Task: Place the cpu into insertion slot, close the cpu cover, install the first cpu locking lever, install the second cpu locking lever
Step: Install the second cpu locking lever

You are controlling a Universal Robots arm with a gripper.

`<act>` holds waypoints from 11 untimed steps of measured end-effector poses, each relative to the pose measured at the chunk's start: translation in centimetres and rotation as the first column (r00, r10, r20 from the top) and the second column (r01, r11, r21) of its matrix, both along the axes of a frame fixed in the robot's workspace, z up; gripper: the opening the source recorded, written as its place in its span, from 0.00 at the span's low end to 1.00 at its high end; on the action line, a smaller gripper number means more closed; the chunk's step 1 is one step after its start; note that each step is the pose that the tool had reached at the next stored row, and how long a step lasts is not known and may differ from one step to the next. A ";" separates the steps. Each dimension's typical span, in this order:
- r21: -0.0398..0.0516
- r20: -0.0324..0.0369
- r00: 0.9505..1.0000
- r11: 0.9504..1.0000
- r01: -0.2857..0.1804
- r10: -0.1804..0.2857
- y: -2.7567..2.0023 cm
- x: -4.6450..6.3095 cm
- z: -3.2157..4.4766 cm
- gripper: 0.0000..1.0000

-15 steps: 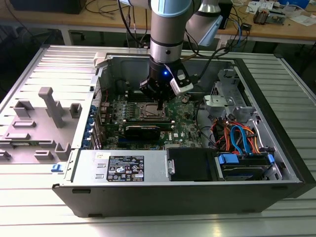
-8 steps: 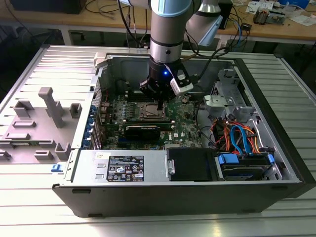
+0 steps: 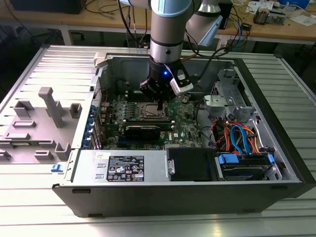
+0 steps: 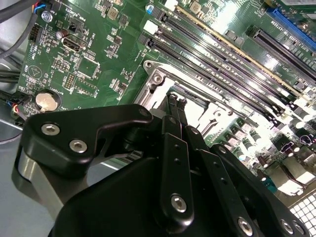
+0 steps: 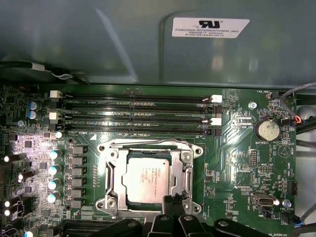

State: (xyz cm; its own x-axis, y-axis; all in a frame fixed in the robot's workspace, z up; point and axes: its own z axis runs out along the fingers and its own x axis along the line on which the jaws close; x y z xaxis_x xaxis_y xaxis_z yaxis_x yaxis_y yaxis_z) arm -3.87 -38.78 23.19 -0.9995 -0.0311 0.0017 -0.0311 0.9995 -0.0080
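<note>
Your cpu (image 5: 147, 179) already lies flat in the insertion slot (image 5: 114, 174), directly ahead of the gripper (image 5: 174, 201), with the silver cpu cover (image 5: 186, 169) framing it and apparently down over it. So I judge the placing done and the work now at the cover or the first locking lever. The gripper's fingertips are pressed together on nothing, poised at the socket's near edge. Your next move needs a fine, low approach, clear of the memory slots (image 5: 133, 116) beyond.
</note>
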 end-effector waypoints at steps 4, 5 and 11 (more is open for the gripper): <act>0.000 0.000 1.000 1.000 0.000 0.000 -0.31 0.0 0.00 0.11; 0.000 0.000 1.000 1.000 0.000 0.000 -0.38 0.0 0.00 0.11; 0.000 0.000 1.000 1.000 0.000 0.000 -0.80 0.0 0.00 0.11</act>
State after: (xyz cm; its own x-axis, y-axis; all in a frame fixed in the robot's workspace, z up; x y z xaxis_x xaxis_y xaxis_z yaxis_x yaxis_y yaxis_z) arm -3.87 -39.58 23.19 -0.9995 -0.0309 0.0017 -0.0310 0.9995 -0.0080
